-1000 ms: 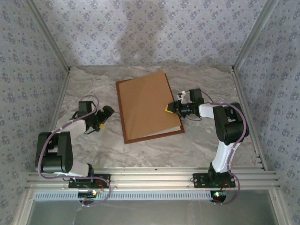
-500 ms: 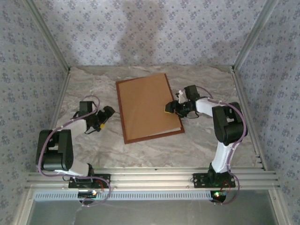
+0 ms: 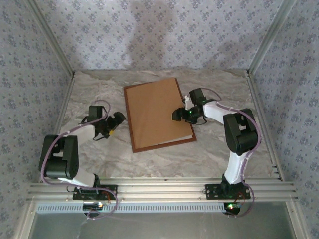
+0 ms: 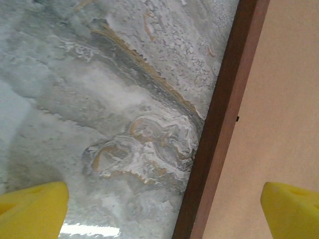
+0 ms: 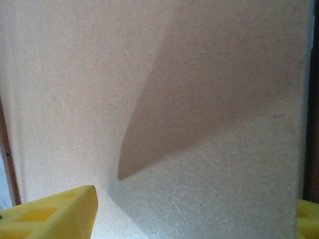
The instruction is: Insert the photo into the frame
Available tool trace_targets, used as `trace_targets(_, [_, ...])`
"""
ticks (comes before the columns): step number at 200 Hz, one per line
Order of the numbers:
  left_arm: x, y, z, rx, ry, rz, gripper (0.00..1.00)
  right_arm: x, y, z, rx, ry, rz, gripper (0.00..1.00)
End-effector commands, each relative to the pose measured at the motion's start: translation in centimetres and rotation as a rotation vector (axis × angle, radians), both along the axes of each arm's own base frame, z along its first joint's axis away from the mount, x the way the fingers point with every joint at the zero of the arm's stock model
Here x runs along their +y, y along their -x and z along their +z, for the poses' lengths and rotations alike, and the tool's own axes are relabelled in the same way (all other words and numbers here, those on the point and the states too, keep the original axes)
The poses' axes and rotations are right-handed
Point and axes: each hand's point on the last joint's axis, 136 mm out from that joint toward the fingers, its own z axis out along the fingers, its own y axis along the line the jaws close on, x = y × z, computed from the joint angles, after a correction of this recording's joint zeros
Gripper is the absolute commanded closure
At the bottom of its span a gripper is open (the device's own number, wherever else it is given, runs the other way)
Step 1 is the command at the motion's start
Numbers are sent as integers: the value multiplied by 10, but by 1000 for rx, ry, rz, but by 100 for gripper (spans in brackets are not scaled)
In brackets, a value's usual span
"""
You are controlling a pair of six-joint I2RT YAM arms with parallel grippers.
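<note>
- One gray marbled table [image 3: 89, 94] is seen.
- Two arms are counted, the left arm [image 3: 60, 159] and the right arm [image 3: 239, 132]. Both are bent at the elbow and reached low toward the middle.
- One reddish-brown wooden frame [image 3: 128, 119] is laid flat between them.
- One brown backing board [image 3: 155, 112] is set partly inside it.
- The left gripper [image 3: 118, 119] is spread wide, empty, just beside the frame's left bar.
- The right gripper [image 3: 178, 114] is parted, empty, at the board's right side.

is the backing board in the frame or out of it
Partly in, its right edge still raised: the brown backing board lies over the frame, whose reddish-brown bars border its left and near edges in the top view.
</note>
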Motion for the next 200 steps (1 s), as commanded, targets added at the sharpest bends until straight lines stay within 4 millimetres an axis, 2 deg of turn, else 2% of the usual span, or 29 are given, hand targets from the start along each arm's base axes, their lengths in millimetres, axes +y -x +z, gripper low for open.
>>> trace_targets(1, [-31,-6,7,-18,77,-69,1,-16,-7,5,-35,121,-15,27])
trace_targets(46, [-60,-11,4,-11,89,-134,1,-11,-8,9,-52,179,16,25])
trace_targets(88, [-97,-17,1,-8,109,-202,1,-5,-6,16,-71,212,36,22])
trace_targets(139, [-132,-20,-6,9,134,-265,1,-2,-1,9,-63,247,54,21])
trace_targets(167, [-143,-21,-6,12,141,-290,1,-8,-2,11,-86,327,57,21])
trace_targets(189, [-144,-22,-5,10,140,-289,1,-14,-7,16,-120,394,61,20])
trace_targets(200, [-143,-23,-3,7,132,-290,1,-18,-4,16,-107,422,66,20])
